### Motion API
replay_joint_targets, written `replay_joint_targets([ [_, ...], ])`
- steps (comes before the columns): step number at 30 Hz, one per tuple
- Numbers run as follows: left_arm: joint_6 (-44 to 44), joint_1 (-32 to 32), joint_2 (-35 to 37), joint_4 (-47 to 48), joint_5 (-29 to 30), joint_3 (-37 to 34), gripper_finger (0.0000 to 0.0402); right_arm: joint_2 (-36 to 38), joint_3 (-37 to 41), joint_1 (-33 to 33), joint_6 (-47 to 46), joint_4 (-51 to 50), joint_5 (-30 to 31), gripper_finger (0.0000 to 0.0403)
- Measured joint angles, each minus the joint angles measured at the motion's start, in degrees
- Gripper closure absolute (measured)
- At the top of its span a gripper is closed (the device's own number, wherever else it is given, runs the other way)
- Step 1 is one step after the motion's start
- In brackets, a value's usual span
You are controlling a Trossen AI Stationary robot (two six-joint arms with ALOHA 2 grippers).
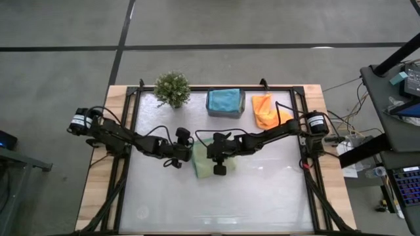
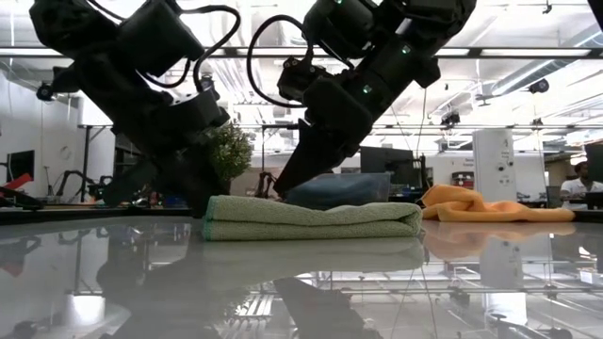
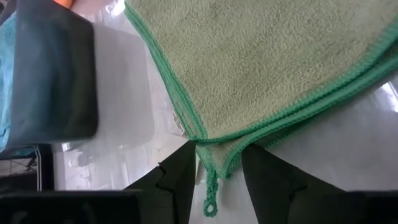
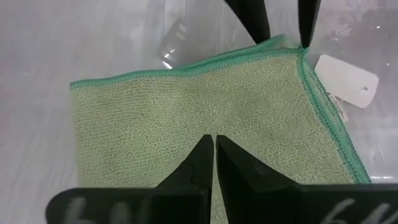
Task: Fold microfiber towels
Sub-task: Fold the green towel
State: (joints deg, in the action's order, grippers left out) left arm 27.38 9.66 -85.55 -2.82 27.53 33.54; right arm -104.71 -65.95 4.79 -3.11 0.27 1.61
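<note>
The folded light green towel [image 1: 205, 159] is seen lying on the table [image 1: 262, 196] between both grippers, its corner framed by the parted left gripper [image 3: 216, 180] while the clenched, empty right gripper [image 4: 214, 152] is poised directly over its middle.

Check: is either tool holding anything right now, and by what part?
Neither seems to hold anything. The left tool is open, its fingers straddling a corner of the folded green towel. The right tool is shut and empty, above the towel's middle.
</note>
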Motion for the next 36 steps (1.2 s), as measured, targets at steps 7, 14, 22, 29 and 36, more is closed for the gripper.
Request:
replay_joint_targets([
  [7, 0.45, -0.03, -0.03, -0.14, -0.17, -0.04, 0.0312, 0.0, 0.0, -0.27, 0.15, 0.0, 0.0, 0.039],
  [14, 1.73, -0.18, -0.03, -0.1, 0.36, 0.13, 0.0395, -0.02, 0.0, -0.23, 0.15, 0.0, 0.0, 0.039],
  [22, 6.59, -0.45, 0.1, -0.24, 6.84, 0.34, 0.04, -0.04, 0.0, -0.23, 0.16, -0.02, 0.0, 0.039],
  [29, 1.11, -0.56, -0.14, -0.16, 3.11, -0.24, 0.04, -0.06, 0.0, -0.23, 0.78, -0.03, -0.01, 0.039],
  [36, -0.02, -0.56, -0.08, 1.04, 3.1, -0.22, 0.0395, 0.42, 0.02, -0.23, 1.61, -1.88, -0.04, 0.039],
])
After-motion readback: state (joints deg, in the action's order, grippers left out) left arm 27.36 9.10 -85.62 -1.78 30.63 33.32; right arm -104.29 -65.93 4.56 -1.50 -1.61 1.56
